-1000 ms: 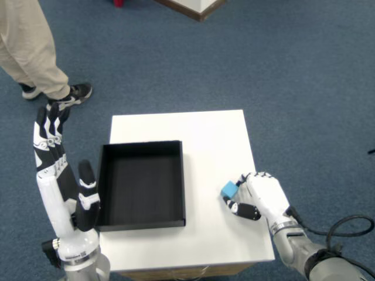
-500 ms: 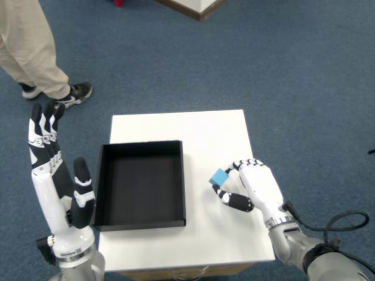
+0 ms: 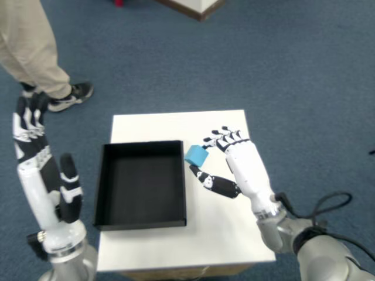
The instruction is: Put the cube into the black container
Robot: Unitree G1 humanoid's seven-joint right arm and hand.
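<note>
A small blue cube [image 3: 196, 155] is pinched between the thumb and fingers of my right hand [image 3: 237, 167], lifted above the white table [image 3: 217, 126]. The cube hangs just to the right of the black container [image 3: 141, 182], close to its right wall and near its far right corner. The container is a shallow open tray and nothing lies in it. My left hand [image 3: 44, 181] is raised, fingers spread, off the table's left side and holds nothing.
A person's leg in tan trousers with a dark shoe [image 3: 64, 96] stands on the blue carpet at the far left. A wooden-edged white object [image 3: 196, 6] is at the top. A black cable [image 3: 328, 205] loops by my right forearm.
My right hand has lifted the cube off the table and carried it left and away from me, from the table's right edge to beside the container's right wall. The left hand drifted left.
</note>
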